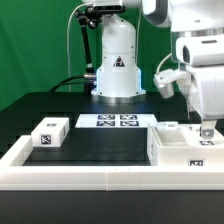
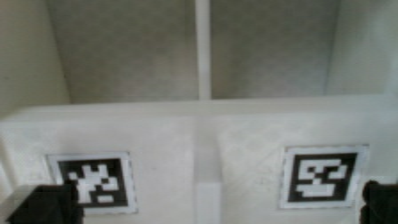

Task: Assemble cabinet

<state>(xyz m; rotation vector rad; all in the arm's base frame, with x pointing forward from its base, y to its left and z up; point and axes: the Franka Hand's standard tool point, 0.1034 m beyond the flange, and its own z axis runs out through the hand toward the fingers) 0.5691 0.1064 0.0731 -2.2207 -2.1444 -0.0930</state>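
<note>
Seeing cabinet (image 1: 178,152) on black table (image 1: 100,145), ext. view's right: white hollow box w/ divided compartments, two b/w square tags (image 2: 93,181) on face. I'm holding gripper (image 1: 205,132) above it, fingers spread apart.

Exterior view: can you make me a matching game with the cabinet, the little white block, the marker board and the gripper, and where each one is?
Things
1. cabinet
2. little white block
3. marker board
4. gripper

Places
A. on the table, at the exterior view's left
B. lying flat at the middle back of the table
C. on the table, at the exterior view's right
D. hanging right over the cabinet

Pairs: 1-C, 2-A, 3-B, 4-D.
</note>
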